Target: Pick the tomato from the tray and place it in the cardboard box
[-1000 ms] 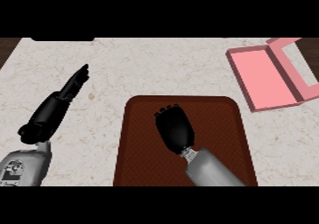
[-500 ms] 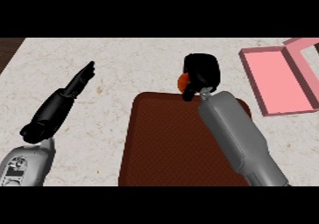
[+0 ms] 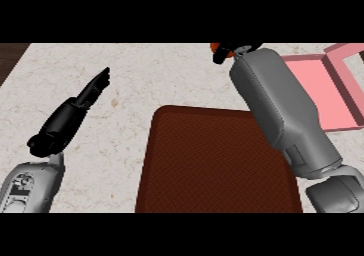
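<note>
Head view, one frame only.

Tabletop (image 3: 141,80): pale speckled stone, filling most of the view; a dark strip shows at 9–10 o'clock along the left edge.

Tray (image 3: 214,160): dark brown, rounded corners, sits from centre down to 6 o'clock. Its visible surface is bare. The right forearm crosses over its right edge.

Box (image 3: 329,90): pink, open, at 2–3 o'clock, right of the tray. One wall stands along its right side and its floor is partly covered by the forearm.

Right arm (image 3: 281,105): grey forearm runs from 4–5 o'clock up to 1 o'clock, long and steep. The top edge of the view cuts off almost all of the right hand (image 3: 240,49); only a small black part shows at the top edge. Fingers not readable there, so I cannot tell how far open it is.

Tomato (image 3: 218,51): small red-orange patch at roughly 12–1 o'clock, right against the black of the right hand, at the very top of the scene. It is off the tray, beyond the tray's far edge and left of the box. It is gripped and being carried.

Left hand (image 3: 93,92): black, at 9–10 o'clock over bare tabletop, fingers straight and together, pointing toward 1 o'clock. Holds nothing. Well apart from the tray.
</note>
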Controlling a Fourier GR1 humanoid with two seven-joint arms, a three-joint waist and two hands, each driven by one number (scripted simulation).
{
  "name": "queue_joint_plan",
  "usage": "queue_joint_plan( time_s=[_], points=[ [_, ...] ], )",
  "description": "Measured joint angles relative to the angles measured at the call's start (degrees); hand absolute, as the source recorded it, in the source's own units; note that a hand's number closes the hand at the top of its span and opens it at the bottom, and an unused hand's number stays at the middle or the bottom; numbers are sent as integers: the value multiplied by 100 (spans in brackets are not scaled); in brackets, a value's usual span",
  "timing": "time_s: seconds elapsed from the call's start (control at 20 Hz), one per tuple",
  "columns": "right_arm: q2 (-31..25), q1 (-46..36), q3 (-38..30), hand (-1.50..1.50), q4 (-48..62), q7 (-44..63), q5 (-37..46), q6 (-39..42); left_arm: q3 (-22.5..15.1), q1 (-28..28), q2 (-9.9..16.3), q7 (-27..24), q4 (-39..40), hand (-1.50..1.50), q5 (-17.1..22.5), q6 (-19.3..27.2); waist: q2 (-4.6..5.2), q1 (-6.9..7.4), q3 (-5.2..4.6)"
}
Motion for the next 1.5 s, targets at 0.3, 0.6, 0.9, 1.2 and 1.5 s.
queue_joint_plan(
  time_s=[0.3, 0.6, 0.9, 1.2, 1.5],
  points=[
    [-347, -500, -498, 150, 359, 966, 171, -981, -50, 53, -96, -36, 24, 0, -113, 125, -18, -66, -1],
    [-909, -689, -865, 150, 810, 1413, 282, -1638, -40, 179, -112, -71, -46, 0, -138, 151, -47, -140, 1],
    [-1530, -781, -1130, 150, 1418, 1301, 266, -1725, 2, 145, -102, 31, -88, 0, -127, 127, -52, -168, 3],
    [-2003, -631, -1512, 150, 1993, 793, -137, -985, 93, 133, -56, -141, 95, 0, -110, 87, -49, -212, 5],
    [-2401, -462, -1888, 150, 2367, 256, -591, -36, 168, 57, -28, -81, 130, 0, -90, 71, -64, -240, 8]
  ],
)
